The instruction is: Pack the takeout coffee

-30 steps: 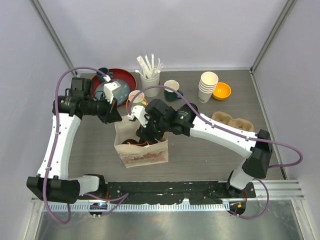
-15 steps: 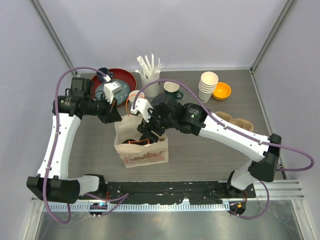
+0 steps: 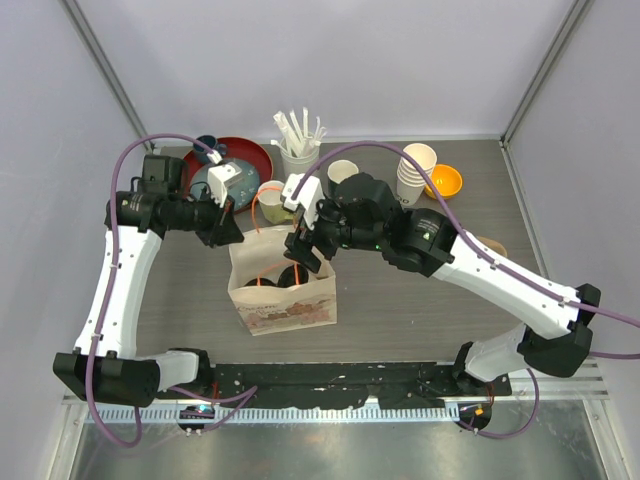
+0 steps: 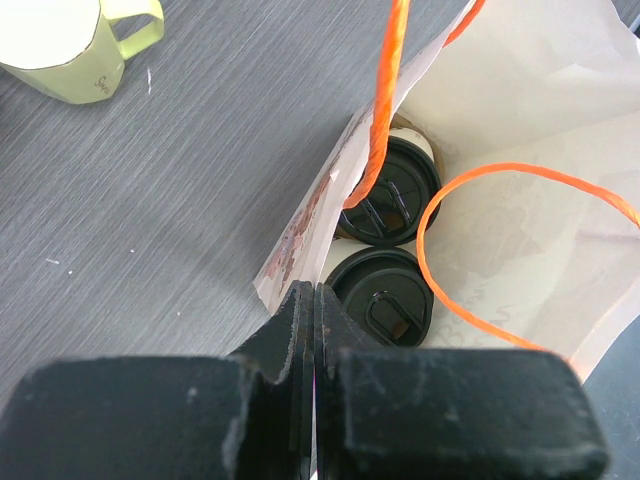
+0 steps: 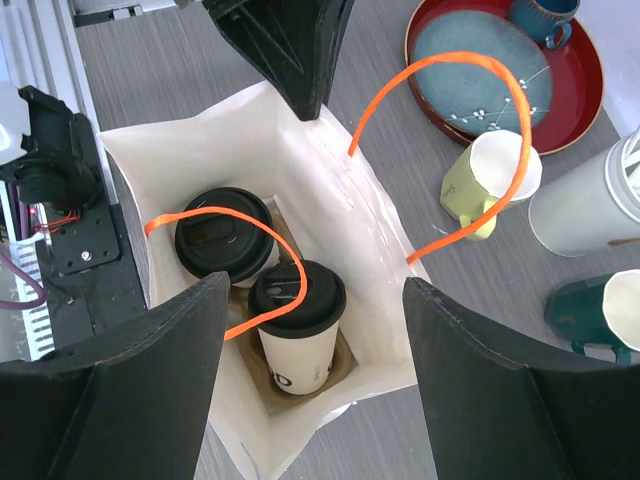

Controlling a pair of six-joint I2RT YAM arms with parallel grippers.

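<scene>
A brown paper bag (image 3: 285, 300) with orange handles stands open at the table's middle. Two cream cups with black lids (image 5: 225, 240) (image 5: 298, 320) stand upright inside it in a cardboard carrier. Their lids also show in the left wrist view (image 4: 390, 190) (image 4: 382, 300). My left gripper (image 3: 232, 238) is shut on the bag's back-left rim (image 4: 300, 225) and holds it open. My right gripper (image 3: 305, 255) is open and empty above the bag's mouth, with its fingers (image 5: 170, 380) either side of the nearer cup and clear of it.
At the back stand a red plate (image 3: 250, 152) with a blue plate and dark mug, a yellow-green mug (image 3: 270, 195), a white holder of sticks (image 3: 298, 155), a green mug (image 3: 343, 172), stacked lidless cups (image 3: 415, 170) and an orange bowl (image 3: 445, 181). A spare cardboard carrier (image 3: 490, 243) lies at the right.
My right gripper has lifted up and back out of the bag, open and empty. The cups stay in the bag. My left gripper has not moved.
</scene>
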